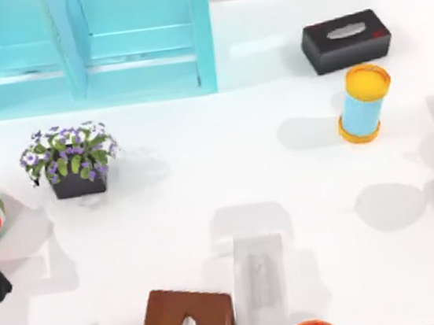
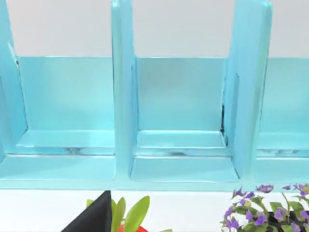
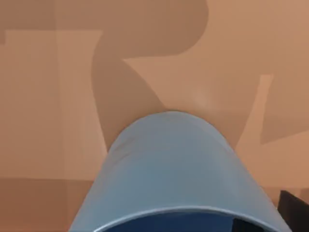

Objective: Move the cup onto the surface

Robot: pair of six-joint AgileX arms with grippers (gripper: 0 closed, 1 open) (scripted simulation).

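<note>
Right wrist view: cup (image 3: 174, 169) cut off

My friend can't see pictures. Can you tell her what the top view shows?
A white table holds a turquoise cabinet, a purple-flowered plant, a black tissue box, a yellow-topped blue cylinder and a brown board.

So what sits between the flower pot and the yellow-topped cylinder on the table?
Nothing: in the top view the white tabletop runs bare from the flower pot to the cylinder, with only the cylinder's shadow on it.
</note>
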